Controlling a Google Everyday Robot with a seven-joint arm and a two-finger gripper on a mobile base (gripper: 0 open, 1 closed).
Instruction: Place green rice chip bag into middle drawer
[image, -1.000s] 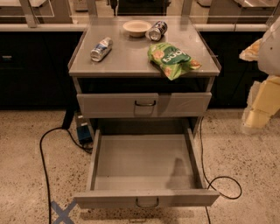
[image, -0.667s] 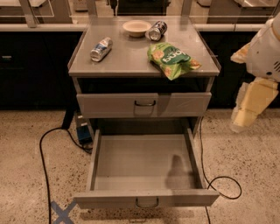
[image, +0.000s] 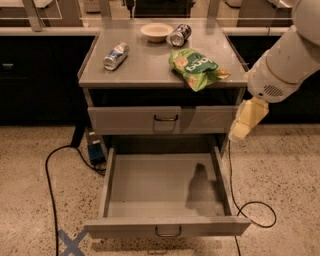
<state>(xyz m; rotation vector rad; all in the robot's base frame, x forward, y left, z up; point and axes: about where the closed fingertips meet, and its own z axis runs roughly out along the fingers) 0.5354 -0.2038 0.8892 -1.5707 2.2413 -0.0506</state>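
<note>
The green rice chip bag (image: 196, 68) lies on the right half of the grey cabinet top (image: 145, 65), near its front edge. The middle drawer (image: 165, 187) is pulled fully open below, and its flat tray holds nothing. My gripper (image: 242, 127) hangs at the end of the white arm (image: 285, 55), off the cabinet's right side, a little above the level of the bag and above the drawer's right wall. It holds nothing that I can see.
On the top lie two silver cans (image: 116, 55) (image: 179, 35) and a small white bowl (image: 156, 31). The upper drawer (image: 160, 120) is closed. Black cables (image: 50, 180) (image: 250, 210) run over the speckled floor on both sides. A blue tape cross (image: 67, 243) marks the floor at front left.
The arm has swung in from the right edge toward the cabinet, bringing the gripper left and lower, close to the cabinet's right side. The bag and drawer have not moved.
</note>
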